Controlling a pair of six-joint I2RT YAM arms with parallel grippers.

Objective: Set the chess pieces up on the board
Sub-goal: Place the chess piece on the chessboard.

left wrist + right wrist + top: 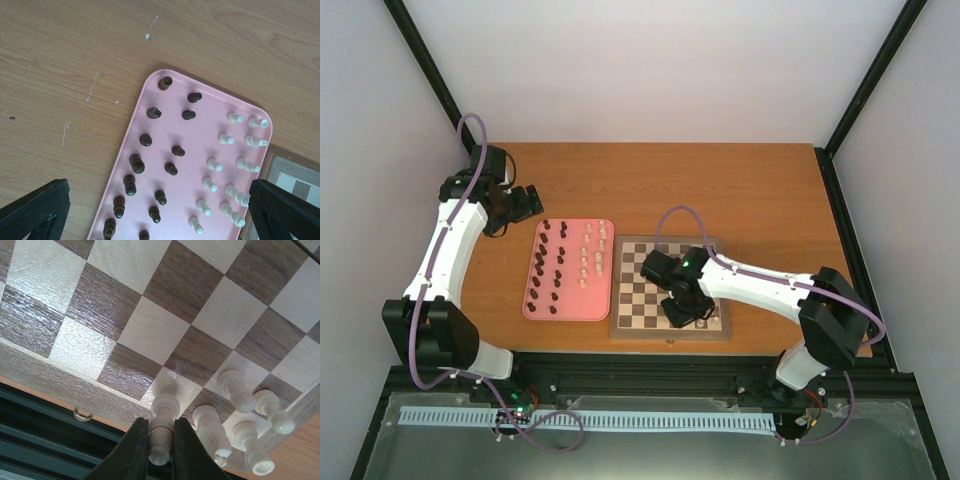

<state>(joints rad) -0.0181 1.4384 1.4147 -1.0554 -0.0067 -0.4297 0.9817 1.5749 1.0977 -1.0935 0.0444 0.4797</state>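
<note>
The board (638,300) lies at mid-table, right of a pink tray (576,303). My right gripper (161,452) is shut on a cream-white chess piece (162,432), held upright over a light square in the board's near edge row (172,382). Whether its base touches the square I cannot tell. Several more white pieces (212,430) stand on the squares just to its right, by the board's near corner. My left gripper (160,212) hangs open above the tray (200,150), where dark brown pieces (136,164) and cream-white pieces (214,165) stand in rows. In the top view the right gripper (686,314) is over the board's near right part.
The tray's right rim runs next to the board's wooden rim (280,165). Bare wooden table (720,190) stretches behind both. A black rail (45,430) runs along the table's near edge just past the board. The left arm's gripper (525,203) sits at the tray's far left corner.
</note>
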